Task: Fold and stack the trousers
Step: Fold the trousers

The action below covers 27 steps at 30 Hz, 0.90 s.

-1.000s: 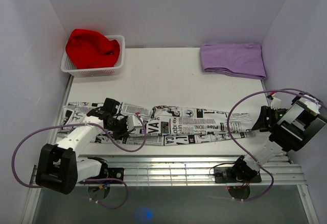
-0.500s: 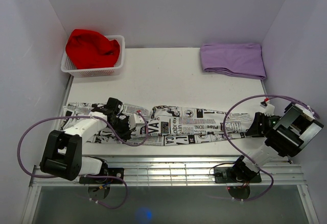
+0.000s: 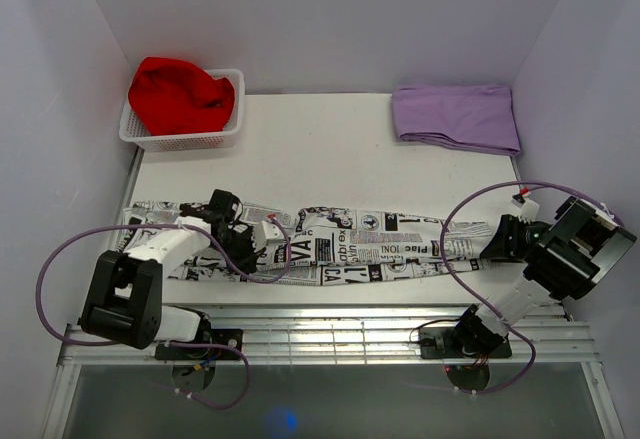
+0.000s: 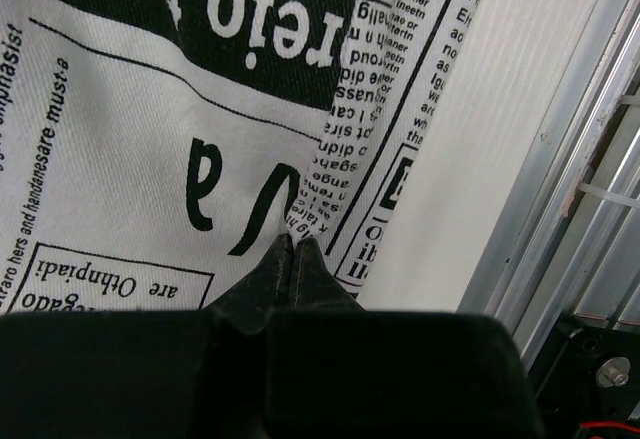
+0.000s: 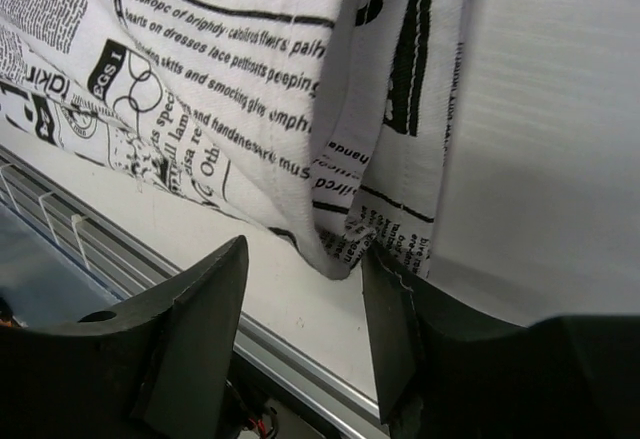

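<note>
Long white cloth trousers [image 3: 370, 249] printed with black newspaper-style text lie stretched left to right across the near part of the white desk [image 3: 320, 154], just behind the slatted metal rail [image 3: 350, 324] at its near edge. From above, the left claw [image 3: 265, 249] is down on the left part of the trousers and the right claw [image 3: 497, 242] sits at their right end, but neither claw's jaws can be made out there. The wrist views settle that. In the left wrist view, the black fingers [image 4: 265, 274] are pressed tip to tip. A raised pleat of printed cloth runs straight into them, so this claw is nipping the trousers beside their near edge, with bare desk and rail to the right. In the right wrist view, the fingers [image 5: 190, 339] stand apart and the claw grips nothing. A folded corner of the trouser end hangs between them, close against the right-hand finger. Only the overhead view shows the far side of the desk. A crumpled red cloth [image 3: 180, 94] fills a white mesh basket [image 3: 185, 142] at the far left. A folded lilac cloth [image 3: 455, 116] lies at the far right, well apart from the trousers.
</note>
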Each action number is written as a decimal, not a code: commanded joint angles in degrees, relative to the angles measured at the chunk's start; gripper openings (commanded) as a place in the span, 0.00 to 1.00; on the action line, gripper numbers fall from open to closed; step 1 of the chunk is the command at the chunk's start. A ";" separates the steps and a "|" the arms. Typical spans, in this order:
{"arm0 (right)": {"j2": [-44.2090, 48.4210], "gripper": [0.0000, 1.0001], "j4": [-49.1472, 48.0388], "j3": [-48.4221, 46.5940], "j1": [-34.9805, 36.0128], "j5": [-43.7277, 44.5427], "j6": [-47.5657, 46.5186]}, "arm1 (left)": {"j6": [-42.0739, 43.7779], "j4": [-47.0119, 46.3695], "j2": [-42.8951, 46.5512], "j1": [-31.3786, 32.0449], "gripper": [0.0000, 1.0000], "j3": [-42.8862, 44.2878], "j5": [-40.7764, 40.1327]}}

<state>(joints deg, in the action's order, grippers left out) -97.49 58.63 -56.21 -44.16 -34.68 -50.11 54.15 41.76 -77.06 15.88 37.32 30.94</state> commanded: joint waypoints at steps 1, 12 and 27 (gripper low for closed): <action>-1.29 0.55 -1.59 -3.20 0.30 -1.45 2.20 | 0.16 -1.68 -0.90 0.03 0.00 0.21 0.61; -1.21 0.08 0.43 -8.47 0.22 -4.34 4.84 | 0.61 0.86 3.66 0.03 0.00 4.07 1.93; -0.33 0.08 8.43 -16.66 -1.45 2.94 -2.36 | 7.54 11.94 16.40 0.03 0.00 3.03 2.29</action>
<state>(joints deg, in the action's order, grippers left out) -99.00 67.02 -72.51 -43.97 -36.07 -48.07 58.76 49.12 -63.57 15.90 42.98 32.38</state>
